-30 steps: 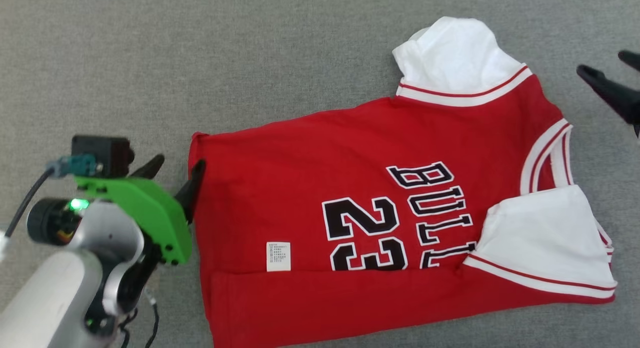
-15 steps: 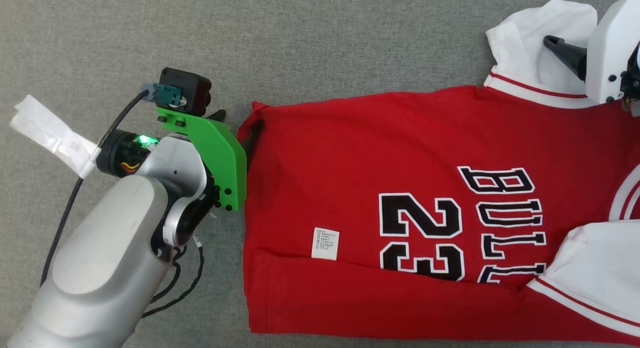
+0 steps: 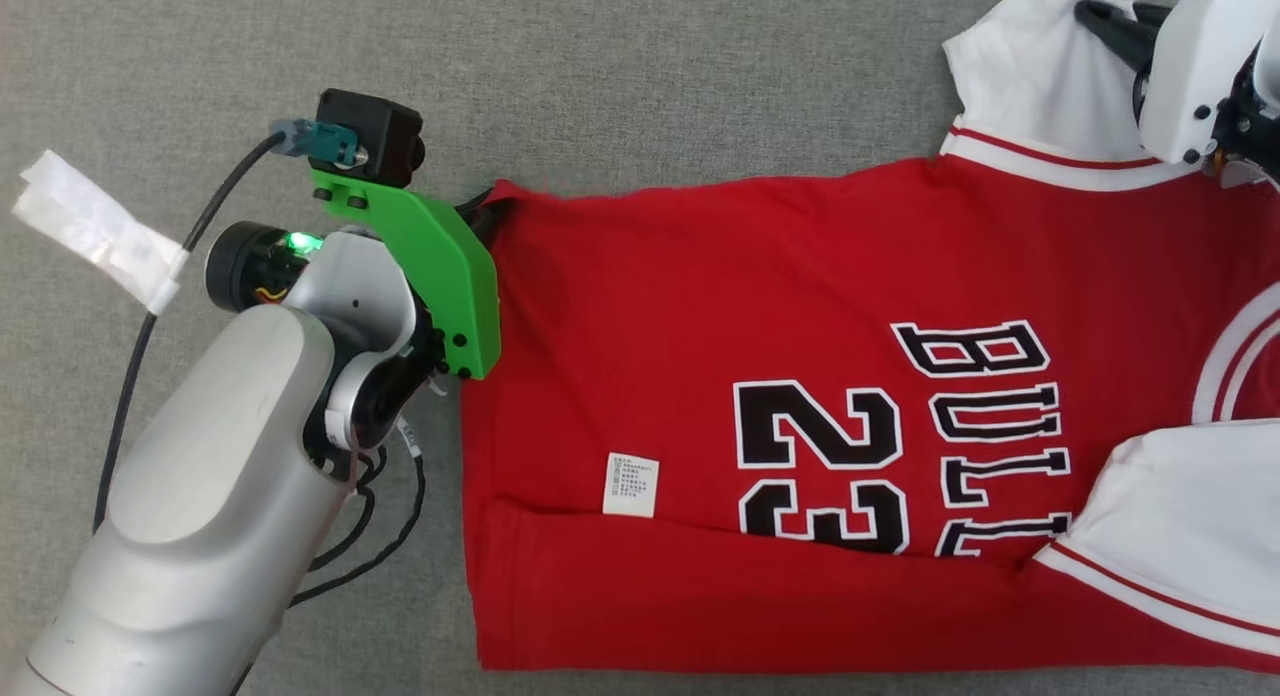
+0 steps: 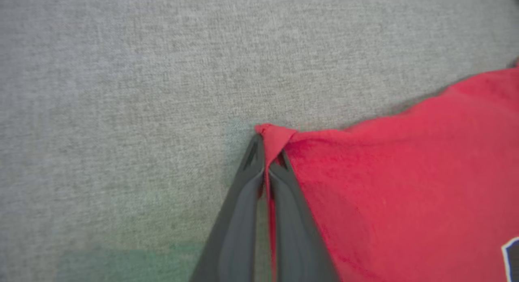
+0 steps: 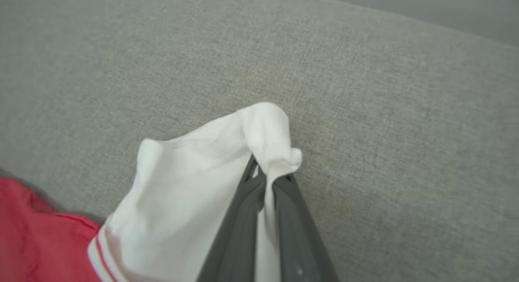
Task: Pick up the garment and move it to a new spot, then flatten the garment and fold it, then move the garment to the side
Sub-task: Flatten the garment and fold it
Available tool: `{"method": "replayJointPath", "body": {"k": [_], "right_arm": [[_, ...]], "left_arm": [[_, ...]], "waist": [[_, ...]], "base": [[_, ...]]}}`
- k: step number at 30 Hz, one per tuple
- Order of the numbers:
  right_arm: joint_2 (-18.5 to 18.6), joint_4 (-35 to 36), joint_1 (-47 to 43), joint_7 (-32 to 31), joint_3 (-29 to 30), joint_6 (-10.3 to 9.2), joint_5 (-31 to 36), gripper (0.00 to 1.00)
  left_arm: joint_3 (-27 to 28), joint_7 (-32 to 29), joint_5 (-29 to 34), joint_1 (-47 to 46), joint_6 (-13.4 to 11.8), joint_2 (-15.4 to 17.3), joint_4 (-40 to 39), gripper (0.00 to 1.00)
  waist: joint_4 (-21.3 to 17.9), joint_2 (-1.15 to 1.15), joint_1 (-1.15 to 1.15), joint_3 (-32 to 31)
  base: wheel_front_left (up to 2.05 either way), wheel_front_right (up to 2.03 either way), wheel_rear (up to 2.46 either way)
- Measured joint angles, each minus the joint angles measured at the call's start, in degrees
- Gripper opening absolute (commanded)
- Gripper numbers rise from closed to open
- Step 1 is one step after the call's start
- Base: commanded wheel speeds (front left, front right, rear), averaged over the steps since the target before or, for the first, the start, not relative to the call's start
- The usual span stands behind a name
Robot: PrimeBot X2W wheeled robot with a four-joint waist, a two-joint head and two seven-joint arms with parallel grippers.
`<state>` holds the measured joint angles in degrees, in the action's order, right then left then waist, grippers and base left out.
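The garment [image 3: 780,376] is a red jersey with white sleeves and black "BULLS 23" lettering, lying flat on grey fabric with its near edge folded over. My left gripper [image 3: 488,214] is shut on the garment's far hem corner [image 4: 272,137], a bit of red cloth pinched between its dark fingers [image 4: 243,209]. At the upper right, my right gripper [image 3: 1105,24] is shut on the far white sleeve [image 3: 1030,86]; in the right wrist view the sleeve's edge [image 5: 267,144] drapes over the closed gripper [image 5: 268,177].
The grey fabric surface [image 3: 650,86] stretches all round. A strip of white tape [image 3: 90,238] hangs on the left arm's black cable [image 3: 130,396]. A small white label [image 3: 632,484] sits on the red cloth. The near white sleeve [image 3: 1190,536] lies at lower right.
Both grippers have closed: the left on the red hem corner, the right on the white sleeve. The head view shifted, and the far sleeve is now bunched up at the right gripper.
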<state>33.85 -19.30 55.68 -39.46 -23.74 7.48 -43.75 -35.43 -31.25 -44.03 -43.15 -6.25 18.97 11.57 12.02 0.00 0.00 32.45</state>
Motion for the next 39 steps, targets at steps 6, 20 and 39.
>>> {"method": "replayJointPath", "body": {"k": [6, 20, 39], "right_arm": [[2.53, 4.30, -0.26, 6.56, -0.22, 0.00, -5.25, 0.00], [10.63, 19.30, -20.34, 20.70, -1.46, 0.00, -12.56, 0.00], [4.92, 15.55, -43.73, 30.10, 0.12, 0.00, -7.30, 1.00]], "left_arm": [[3.89, 4.49, -1.78, 3.97, -1.47, 1.89, -4.07, 0.00], [8.94, 12.58, -4.45, 20.97, -5.72, 5.37, -16.68, 0.00], [11.17, 20.29, -8.69, 44.76, -10.29, 5.12, -19.87, 1.00]], "waist": [[-1.92, 0.00, 0.00, -1.80], [-6.90, 0.00, 0.00, -9.27], [-12.25, 0.00, -0.01, -19.43]], "base": [[0.00, 0.00, 0.00], [0.00, 0.00, 0.00], [0.00, 0.00, 0.00]]}}
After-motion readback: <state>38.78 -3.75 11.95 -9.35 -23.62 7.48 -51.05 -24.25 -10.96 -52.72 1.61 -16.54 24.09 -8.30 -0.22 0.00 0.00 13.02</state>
